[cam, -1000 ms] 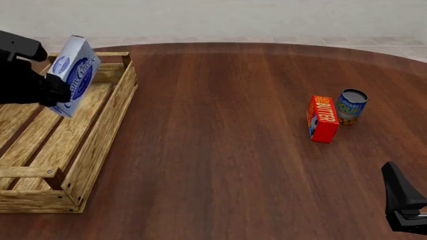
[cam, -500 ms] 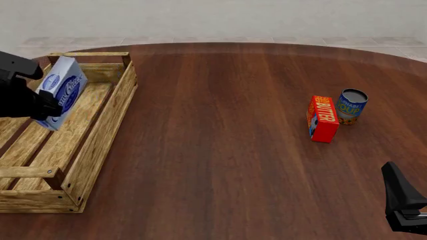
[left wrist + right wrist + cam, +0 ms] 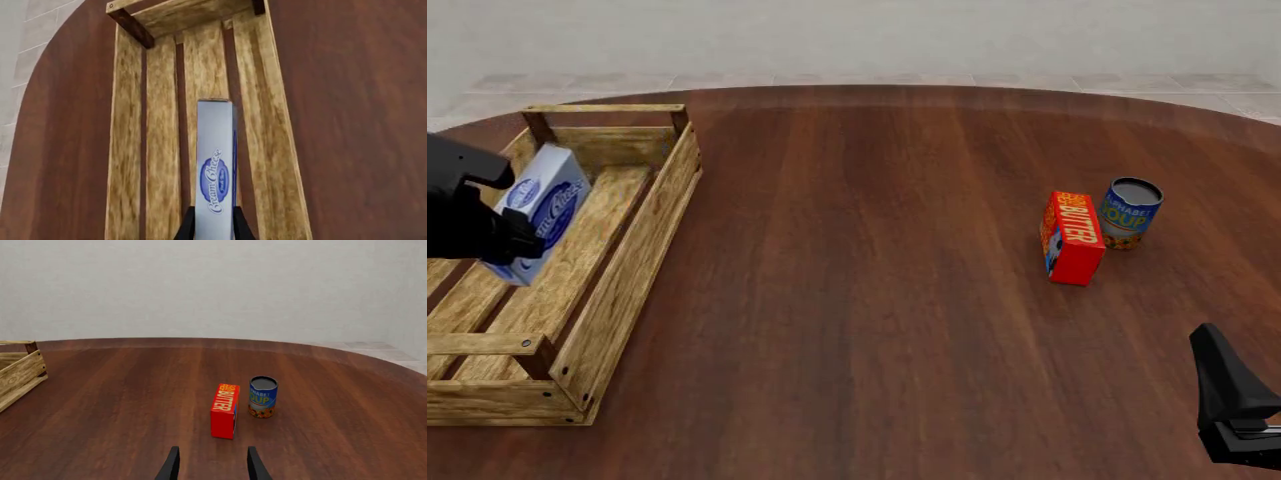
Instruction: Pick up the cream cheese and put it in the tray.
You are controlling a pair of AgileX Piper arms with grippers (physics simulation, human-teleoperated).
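The cream cheese (image 3: 541, 212), a pale blue-white box with a dark blue oval, is held tilted inside the tray (image 3: 627, 285), low over its slats. My left gripper (image 3: 510, 238) is shut on the box's lower end. In the left wrist view the cream cheese (image 3: 215, 170) stands between the two fingers, over the tray's slatted floor (image 3: 160, 150). My right gripper (image 3: 210, 465) is open and empty, near the table's front right edge, apart from everything; it also shows in the front view (image 3: 1234, 400).
A red-orange butter box (image 3: 1073, 238) stands upright right of centre, with a soup can (image 3: 1129, 212) just behind and to its right. Both show in the right wrist view, the butter box (image 3: 225, 411) beside the can (image 3: 263, 397). The tray's corner (image 3: 20, 371) shows there too.
My left gripper has lowered the cream cheese down and leftward, from above the tray's far rim to inside the tray. The right arm has not moved.
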